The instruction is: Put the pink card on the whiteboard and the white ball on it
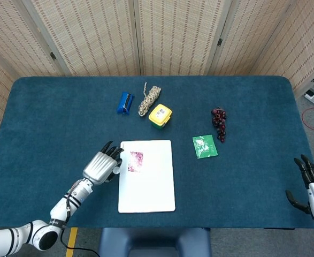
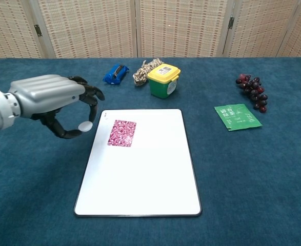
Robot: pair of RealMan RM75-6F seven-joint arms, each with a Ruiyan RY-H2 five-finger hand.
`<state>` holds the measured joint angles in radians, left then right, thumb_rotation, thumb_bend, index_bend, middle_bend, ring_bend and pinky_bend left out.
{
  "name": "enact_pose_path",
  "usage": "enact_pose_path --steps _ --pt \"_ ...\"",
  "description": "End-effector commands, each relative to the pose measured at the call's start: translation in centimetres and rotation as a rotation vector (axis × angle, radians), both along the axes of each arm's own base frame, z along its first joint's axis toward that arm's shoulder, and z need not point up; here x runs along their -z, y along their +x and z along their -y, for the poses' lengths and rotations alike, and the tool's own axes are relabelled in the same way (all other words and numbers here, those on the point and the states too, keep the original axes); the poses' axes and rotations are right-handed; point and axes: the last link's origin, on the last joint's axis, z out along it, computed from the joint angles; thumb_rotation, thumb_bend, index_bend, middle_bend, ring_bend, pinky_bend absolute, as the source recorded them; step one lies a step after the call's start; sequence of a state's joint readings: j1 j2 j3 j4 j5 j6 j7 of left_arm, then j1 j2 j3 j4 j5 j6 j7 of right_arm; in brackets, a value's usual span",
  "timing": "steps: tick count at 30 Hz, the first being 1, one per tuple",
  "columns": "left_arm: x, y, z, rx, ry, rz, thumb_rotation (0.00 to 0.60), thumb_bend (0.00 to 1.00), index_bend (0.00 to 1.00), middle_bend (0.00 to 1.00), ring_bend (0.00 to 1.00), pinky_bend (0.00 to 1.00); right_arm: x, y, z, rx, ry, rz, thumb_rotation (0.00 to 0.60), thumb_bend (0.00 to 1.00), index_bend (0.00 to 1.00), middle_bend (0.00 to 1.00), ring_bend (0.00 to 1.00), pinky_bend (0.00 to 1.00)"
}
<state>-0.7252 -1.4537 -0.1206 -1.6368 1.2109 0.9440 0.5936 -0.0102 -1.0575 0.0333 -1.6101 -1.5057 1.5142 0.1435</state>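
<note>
The pink patterned card lies flat on the upper left part of the whiteboard. My left hand hovers just off the board's left edge, beside the card. It pinches a small white ball between the thumb and a finger. In the head view the ball can be seen too. My right hand hovers at the table's front right corner with its fingers apart and nothing in it; only the head view shows it.
Behind the board stand a yellow-lidded green tub, a coil of rope and a blue object. A green packet and dark grapes lie to the right.
</note>
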Motion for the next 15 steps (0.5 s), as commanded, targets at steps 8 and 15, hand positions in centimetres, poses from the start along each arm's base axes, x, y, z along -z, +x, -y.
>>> enact_pose_path --steps 8,15 --pt "3.1 2.9 -2.8 -0.004 -0.008 -0.008 0.600 0.44 0.46 0.18 0.17 0.00 -0.1 -0.4 -0.1 0.013 -0.004 0.002 0.600 0.36 0.00 0.04 0.09 0.04" --pt "4.3 4.5 -3.7 -0.016 -0.013 -0.006 0.600 0.44 0.45 0.18 0.17 0.00 -0.1 -0.7 0.1 0.017 -0.003 0.006 0.600 0.36 0.00 0.04 0.09 0.04"
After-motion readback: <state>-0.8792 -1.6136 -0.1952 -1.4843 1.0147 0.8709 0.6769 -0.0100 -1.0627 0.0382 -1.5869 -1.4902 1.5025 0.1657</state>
